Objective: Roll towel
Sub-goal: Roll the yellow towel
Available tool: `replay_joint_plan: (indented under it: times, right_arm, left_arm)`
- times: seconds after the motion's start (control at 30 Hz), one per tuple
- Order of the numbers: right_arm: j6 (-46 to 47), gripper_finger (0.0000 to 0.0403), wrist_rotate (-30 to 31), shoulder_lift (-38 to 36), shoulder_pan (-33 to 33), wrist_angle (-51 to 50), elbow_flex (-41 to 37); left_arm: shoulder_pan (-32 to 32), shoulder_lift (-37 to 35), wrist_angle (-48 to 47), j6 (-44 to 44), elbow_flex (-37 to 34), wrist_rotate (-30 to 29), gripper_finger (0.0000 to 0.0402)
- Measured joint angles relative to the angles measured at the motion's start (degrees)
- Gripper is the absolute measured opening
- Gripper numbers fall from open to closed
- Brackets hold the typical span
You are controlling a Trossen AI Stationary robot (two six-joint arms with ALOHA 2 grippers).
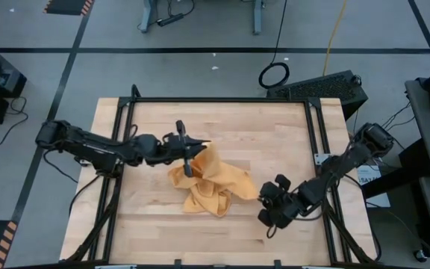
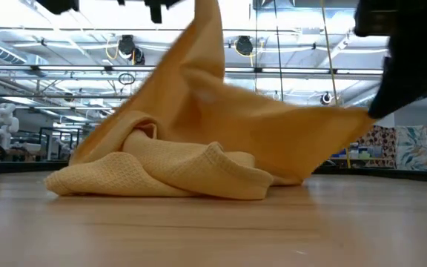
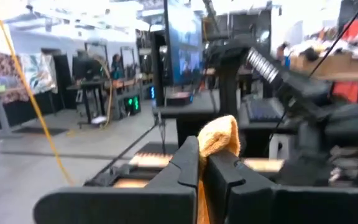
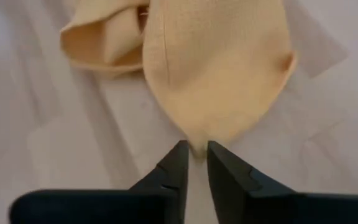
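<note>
The mustard-yellow towel [image 1: 209, 183] lies crumpled in the middle of the wooden table, its bunched folds [image 2: 161, 174] resting on the tabletop. My left gripper [image 1: 192, 152] is shut on a raised part of it at its far left side. My right gripper [image 1: 263, 196] is shut on a corner at its right side, low over the table. The towel rises to a peak [image 2: 207, 22] under the left gripper in the low view. My left gripper pinches a bunched tip of the towel [image 3: 219, 134] between its two fingers; the tip sticks out past the fingertips. That part is lifted well above the table, with cloth hanging below it down to the heap. My right gripper pinches a pointed corner of the towel [image 4: 197, 144] between its two fingertips, coming from the table's right side. The corner is raised a little off the table [image 2: 351, 119], and the cloth runs from it toward the heap.
A black metal frame [image 1: 215, 100] runs around the tabletop. Bare wood lies at the near side [image 1: 200, 239] and the far side [image 1: 260, 123] of the towel. A keyboard [image 1: 319, 84] sits off to the right of the table.
</note>
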Motion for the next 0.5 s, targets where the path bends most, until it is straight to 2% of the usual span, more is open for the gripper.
replay_joint_plan:
  times: [0.13,0.27,0.37,0.5]
  right_arm:
    - [1.3,0.0097,0.0,0.1,2.8,0.0,0.0]
    - [-1.5,0.0126,1.9,0.1,4.7,0.1,0.0]
    - [-5.1,0.0138,8.4,0.1,5.2,1.9,0.0]
    - [-15.8,0.0145,17.0,0.1,4.9,9.6,0.0]
  left_arm:
    - [0.8,2.1,-2.3,-2.9,0.0,0.2,0.0006]
    - [0.4,2.3,-2.8,-4.0,0.0,4.3,0.0006]
    - [-0.4,1.8,-2.6,-5.2,0.0,7.1,0.0006]
    - [-1.8,1.2,-2.5,-5.5,0.0,8.3,0.0006]
